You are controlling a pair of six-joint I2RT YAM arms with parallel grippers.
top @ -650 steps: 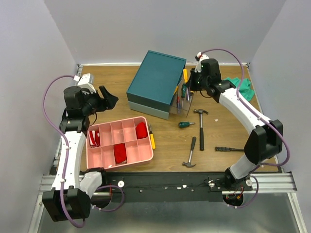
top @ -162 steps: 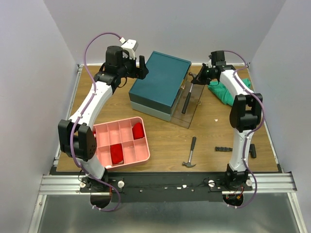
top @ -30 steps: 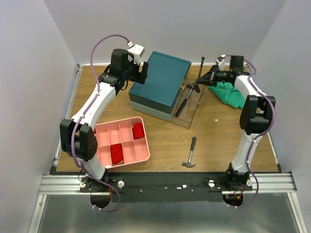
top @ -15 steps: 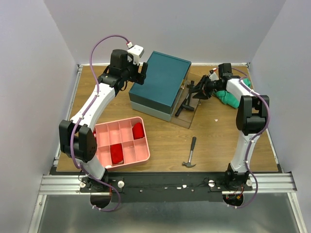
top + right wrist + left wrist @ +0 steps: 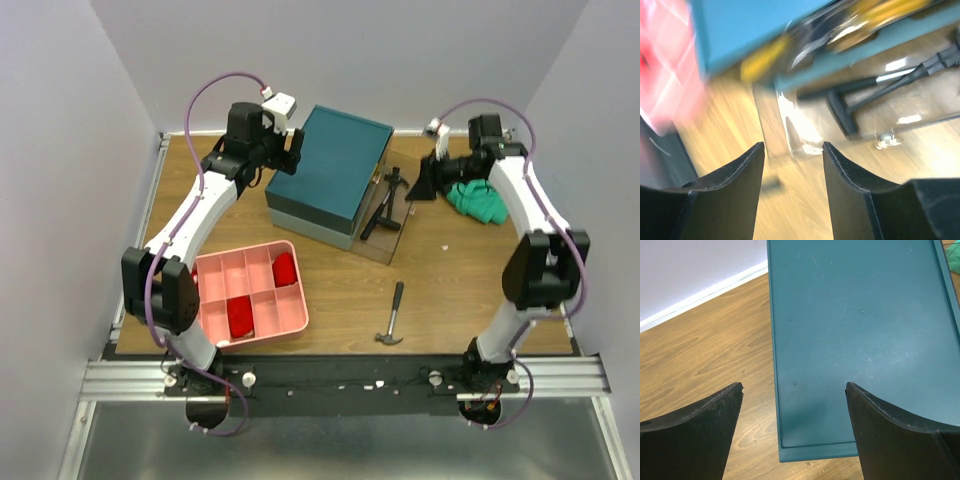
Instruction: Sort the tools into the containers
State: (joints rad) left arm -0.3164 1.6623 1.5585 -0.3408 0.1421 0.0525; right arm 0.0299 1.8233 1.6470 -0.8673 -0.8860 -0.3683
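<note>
Where the clear plastic drawer (image 5: 392,235) stands drawn out from the right side of the dark teal rectangular two-tier box (image 5: 330,165), just above the middle of the top view, 2 black tools lie inside it. A long black-handled tool (image 5: 376,215) runs on a slant, its long axis going from lower left to upper right of the frame, with its head end at the upper right. From above I cannot tell that end cleanly from the black T-shaped tool (image 5: 840,107). In the blurred right wrist view, this T-shaped tool lies flat on the drawer floor, crossbar toward the lower left and shaft pointing to the upper right.

Lower right of centre in the top view, a steel-headed hammer with a black handle (image 5: 396,303) lies alone on the wooden bench (image 5: 450,290). Its long axis runs nearly up and down the frame, steel head toward the bottom edge and handle end toward the drawer.

Right of the drawer, the right fingers (image 5: 725,195) are parted partway with nothing between them, a green cloth (image 5: 482,200) just to their right. At the box's upper left edge, the left fingers (image 5: 690,440) are spread wide over the corner of the lid, holding nothing. A pink plastic compartment tray (image 5: 250,262) sits at the lower left.
</note>
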